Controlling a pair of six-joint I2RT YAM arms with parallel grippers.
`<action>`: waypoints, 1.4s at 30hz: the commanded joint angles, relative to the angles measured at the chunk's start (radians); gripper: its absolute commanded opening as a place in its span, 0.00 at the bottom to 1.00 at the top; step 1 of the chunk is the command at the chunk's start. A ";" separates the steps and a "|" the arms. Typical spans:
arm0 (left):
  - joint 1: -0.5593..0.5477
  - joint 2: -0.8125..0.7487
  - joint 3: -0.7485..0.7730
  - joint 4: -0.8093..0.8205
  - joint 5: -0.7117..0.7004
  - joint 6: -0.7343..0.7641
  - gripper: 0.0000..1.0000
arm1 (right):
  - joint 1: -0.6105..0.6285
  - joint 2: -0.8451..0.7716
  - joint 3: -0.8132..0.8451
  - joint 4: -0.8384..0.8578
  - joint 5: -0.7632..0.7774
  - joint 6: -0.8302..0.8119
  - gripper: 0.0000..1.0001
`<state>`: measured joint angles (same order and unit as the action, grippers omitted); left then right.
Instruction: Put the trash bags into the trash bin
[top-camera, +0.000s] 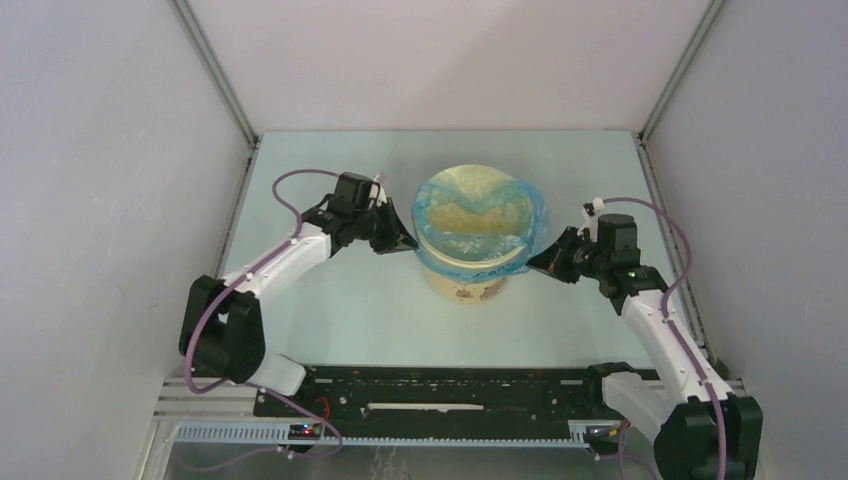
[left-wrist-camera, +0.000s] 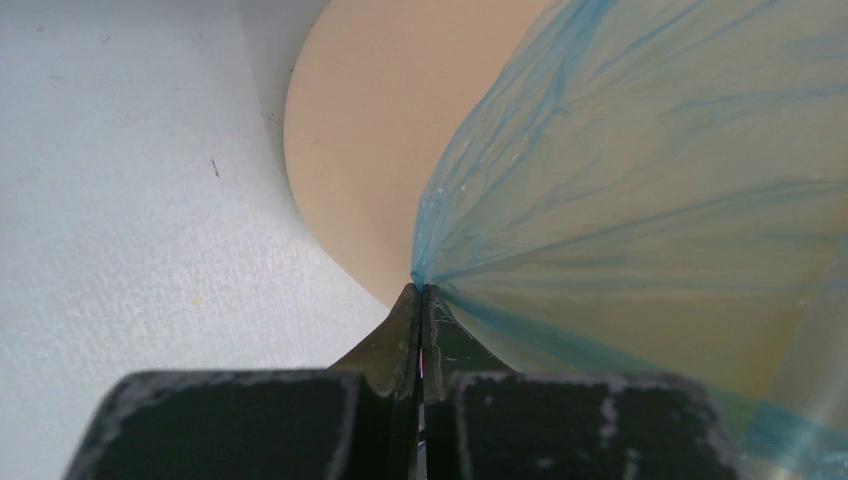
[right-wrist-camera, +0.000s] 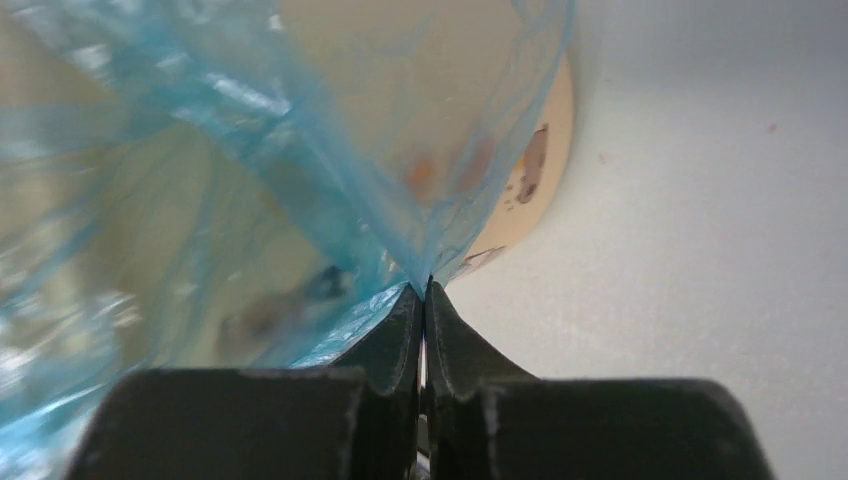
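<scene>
Bag (top-camera: 528, 212) over bin (top-camera: 466, 285), pinched by left tool (top-camera: 411, 245), right tool (top-camera: 534, 265)

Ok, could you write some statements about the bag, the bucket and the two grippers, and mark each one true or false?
1. The blue bag is spread over the rim of the bucket. True.
2. The left gripper is open and clear of the bag. False: it is shut on the bag's edge.
3. The right gripper pinches the bag's edge. True.
4. The bucket lies on its side. False: it stands upright on the table.
</scene>
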<state>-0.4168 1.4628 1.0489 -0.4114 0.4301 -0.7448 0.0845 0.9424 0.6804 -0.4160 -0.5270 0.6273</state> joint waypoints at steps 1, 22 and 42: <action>-0.006 0.023 -0.025 0.074 0.015 -0.037 0.00 | -0.006 0.071 -0.038 0.098 0.058 -0.074 0.05; 0.038 0.094 -0.022 0.134 0.105 -0.037 0.00 | -0.253 0.091 0.259 -0.170 -0.110 -0.159 0.70; 0.032 0.223 -0.040 0.185 0.085 -0.032 0.00 | -0.106 0.593 0.248 0.252 -0.011 -0.003 0.67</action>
<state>-0.3756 1.6585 1.0264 -0.2695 0.5159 -0.7784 -0.0132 1.5238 0.9207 -0.2092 -0.5968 0.6346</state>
